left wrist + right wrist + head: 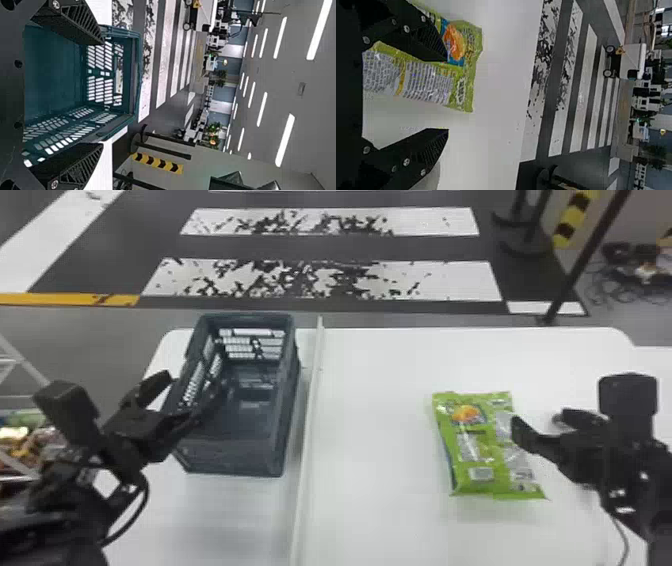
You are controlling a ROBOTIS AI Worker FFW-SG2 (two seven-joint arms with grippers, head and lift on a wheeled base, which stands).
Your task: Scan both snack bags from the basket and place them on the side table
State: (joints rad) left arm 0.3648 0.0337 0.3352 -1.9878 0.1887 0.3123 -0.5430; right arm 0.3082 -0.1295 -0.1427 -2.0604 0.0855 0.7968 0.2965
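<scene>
One green snack bag [472, 440] lying face down on the white table [375, 415], right of a pale raised strip [305, 440] and to the left of the gap in the right gripper [447, 95]. Long axis near to far, near end swung slightly rightward. Right arm plainly the nearer; fingers spread, one over the bag's right-hand part, the other beyond its right edge, over white tabletop. Contact with the wrapper impossible to tell. Opening apparently across the bag's width rather than along its length; so, for any grasp, probably a shift left and a little down before closing, with some risk of pushing the limp packet aside or merely creasing it. With the bag perhaps already in its intended spot, a straight lift away equally plausible. Left gripper [103, 94] at the dark slatted basket [225, 460], left of the strip; fingers apart there too, with nothing pinched between them. Whereabouts of a second bag from the basket impossible to settle. At the far left edge, beyond the table, a metal rack [25, 362] with colourful packets; past the table's far side, dark floor with worn white stripes [465, 280] and a yellow-and-black post [575, 217].
</scene>
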